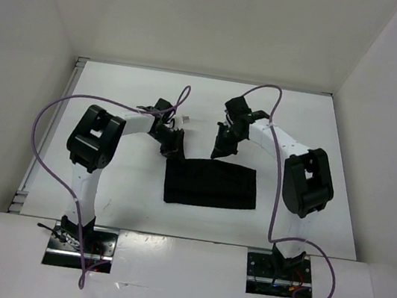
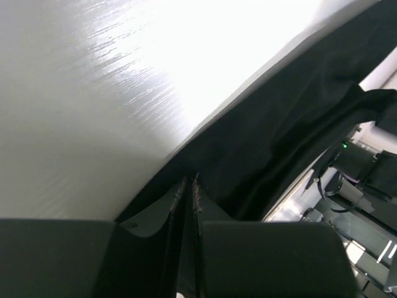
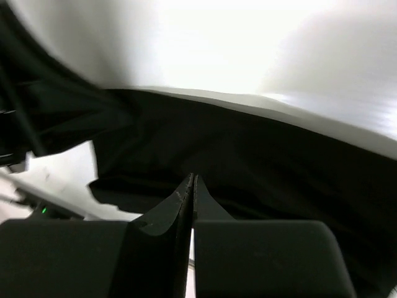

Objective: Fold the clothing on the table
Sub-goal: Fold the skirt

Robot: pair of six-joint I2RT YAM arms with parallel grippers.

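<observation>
The clothing point(image 1: 211, 187) is a black rectangle lying flat on the white table point(image 1: 314, 137), in the middle between the two arms. My left gripper point(image 1: 174, 147) is down at its far left corner. In the left wrist view the jaws point(image 2: 191, 180) are pinched nearly together, with the dark fabric point(image 2: 273, 118) drawn right up to the tips. My right gripper point(image 1: 218, 152) sits at the far edge, a little right of the left one. Its jaws point(image 3: 193, 179) are pressed together just above the edge of the cloth point(image 3: 248, 143), which lies flat on the table there.
White walls close in the table at the back and on both sides. Purple cables point(image 1: 52, 118) loop off each arm. A small white object point(image 1: 185, 120) lies just behind the left gripper. The right arm point(image 2: 360, 161) shows beyond the cloth in the left wrist view.
</observation>
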